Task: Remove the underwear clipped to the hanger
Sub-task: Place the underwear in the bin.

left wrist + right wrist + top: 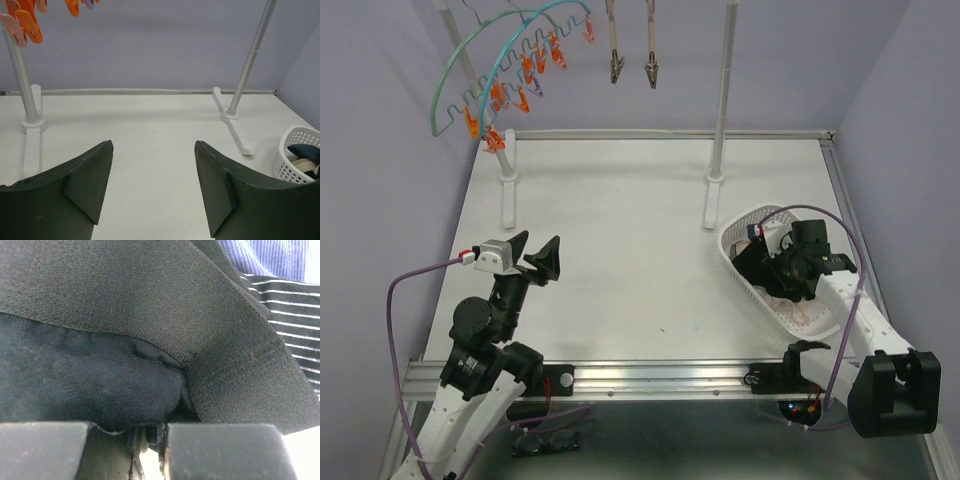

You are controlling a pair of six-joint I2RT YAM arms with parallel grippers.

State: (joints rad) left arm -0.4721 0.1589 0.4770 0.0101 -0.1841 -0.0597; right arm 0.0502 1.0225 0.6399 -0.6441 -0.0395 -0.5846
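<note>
The teal hanger (510, 50) hangs at the back left, and its orange clips (502, 100) hold no cloth. The underwear (760, 262) lies as a dark heap in the white basket (740, 225) on the right. My right gripper (775, 272) is down in that basket. In the right wrist view its jaws (150, 432) stand almost together, with a fold of black underwear (125, 315) pinched at the narrow slit. A striped garment (295, 315) and a blue ribbed one (270, 255) lie beside it. My left gripper (541, 242) hovers open and empty over the table's left side (154, 145).
Two white rack posts (507, 170) (720, 110) stand on flat feet across the back of the table. Two bare pegs (618, 62) (650, 62) hang from the rail between them. The basket (295, 145) shows at the far right of the left wrist view.
</note>
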